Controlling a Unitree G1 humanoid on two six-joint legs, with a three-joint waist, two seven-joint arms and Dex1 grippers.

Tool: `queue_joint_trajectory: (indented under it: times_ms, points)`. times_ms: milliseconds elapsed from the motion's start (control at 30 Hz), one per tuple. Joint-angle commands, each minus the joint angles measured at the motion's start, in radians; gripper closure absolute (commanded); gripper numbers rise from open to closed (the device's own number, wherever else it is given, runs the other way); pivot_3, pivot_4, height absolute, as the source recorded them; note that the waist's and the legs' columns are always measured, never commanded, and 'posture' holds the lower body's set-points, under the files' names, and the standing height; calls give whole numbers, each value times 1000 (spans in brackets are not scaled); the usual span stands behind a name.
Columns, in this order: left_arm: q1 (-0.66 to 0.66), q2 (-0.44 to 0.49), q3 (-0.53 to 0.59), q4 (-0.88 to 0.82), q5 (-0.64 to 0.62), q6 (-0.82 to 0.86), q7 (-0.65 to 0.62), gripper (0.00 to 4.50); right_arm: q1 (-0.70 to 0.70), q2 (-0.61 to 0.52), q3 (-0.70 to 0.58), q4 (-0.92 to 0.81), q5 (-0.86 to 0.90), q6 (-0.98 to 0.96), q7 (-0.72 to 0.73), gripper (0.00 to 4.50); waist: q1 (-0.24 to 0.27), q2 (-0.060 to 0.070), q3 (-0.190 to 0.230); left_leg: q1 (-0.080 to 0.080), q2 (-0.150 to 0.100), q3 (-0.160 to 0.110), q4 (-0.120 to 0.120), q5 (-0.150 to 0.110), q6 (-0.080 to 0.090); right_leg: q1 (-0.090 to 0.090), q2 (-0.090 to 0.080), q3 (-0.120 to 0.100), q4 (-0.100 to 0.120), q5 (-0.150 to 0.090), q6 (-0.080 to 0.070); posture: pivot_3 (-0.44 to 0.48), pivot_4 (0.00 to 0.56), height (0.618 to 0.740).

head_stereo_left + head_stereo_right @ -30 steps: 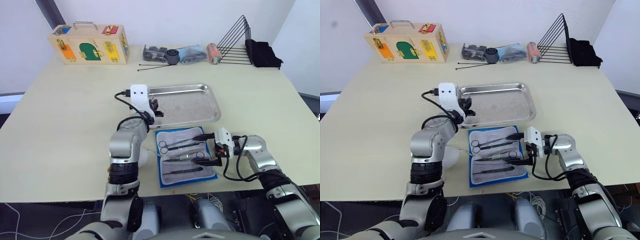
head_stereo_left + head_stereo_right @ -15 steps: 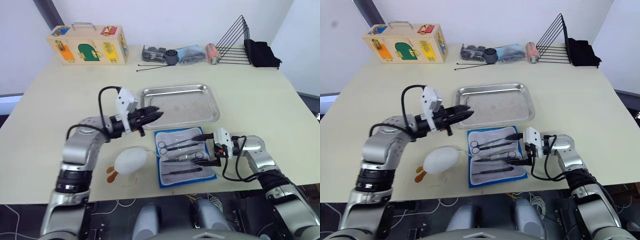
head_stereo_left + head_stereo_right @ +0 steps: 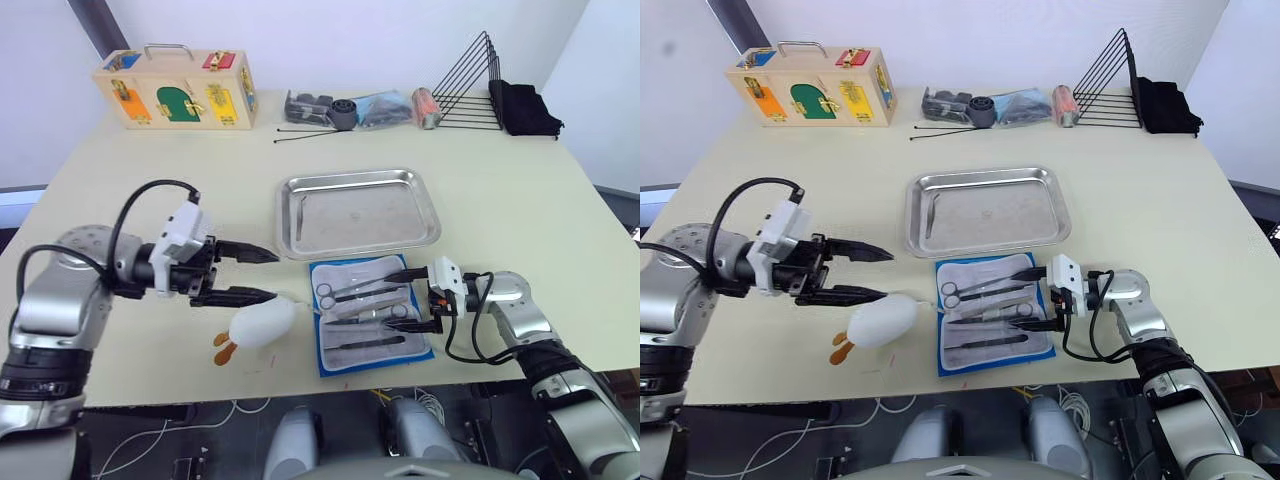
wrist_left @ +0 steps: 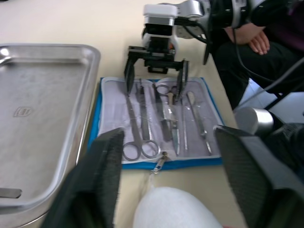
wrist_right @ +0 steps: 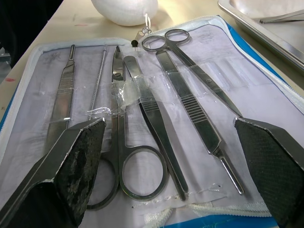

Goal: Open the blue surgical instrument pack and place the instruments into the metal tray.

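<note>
One slim instrument lies in the tray; the rest sit in the unfolded pack just beside it. I keep my right tool spread wide over them — ready to pinch — and my left tool gaping, empty, near the white duck.

Two head cameras look forward and down over the whole bench. Each wrist camera looks along its own fingers, close above the open pack near the front edge, shared by all views.
</note>
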Motion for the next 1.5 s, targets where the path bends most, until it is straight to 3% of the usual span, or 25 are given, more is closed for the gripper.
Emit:
queue_joint_trajectory:
  times_ms: [33,300,533,1033,1200,1500]
  points:
    - [9,92,-3,-9,-73,-68,-60,13,64,-18,62,58,-72,42,-1,0,2,1,1,0,0,0,-1,0,0,0,0,0,0,0,0,0,150,740]
    - [-13,175,-99,16,-149,-162,-60,13,78,-25,61,35,-69,55,-4,0,6,2,3,0,0,0,-2,0,0,0,-1,-1,-2,-1,-1,0,150,740]
    - [-74,127,-166,39,-25,-156,-54,13,78,-24,58,32,-68,59,-11,0,9,2,3,-1,0,3,-2,0,0,0,1,-1,-2,-1,-1,0,150,740]
    - [-183,-188,-319,53,290,-84,274,13,65,-11,57,52,-70,52,-25,0,12,-3,-1,0,0,3,-1,0,0,0,2,-1,-1,1,2,0,150,740]
    - [-199,-267,-351,93,358,-73,341,2265,63,-10,58,54,-71,50,-25,0,11,-3,-1,0,0,2,-1,0,0,0,2,-1,-1,1,2,0,150,740]
    - [-203,-368,-384,177,425,-128,362,2265,61,-12,56,59,-73,44,-26,0,11,-3,-1,0,0,2,0,0,0,1,2,-1,0,2,2,0,150,740]
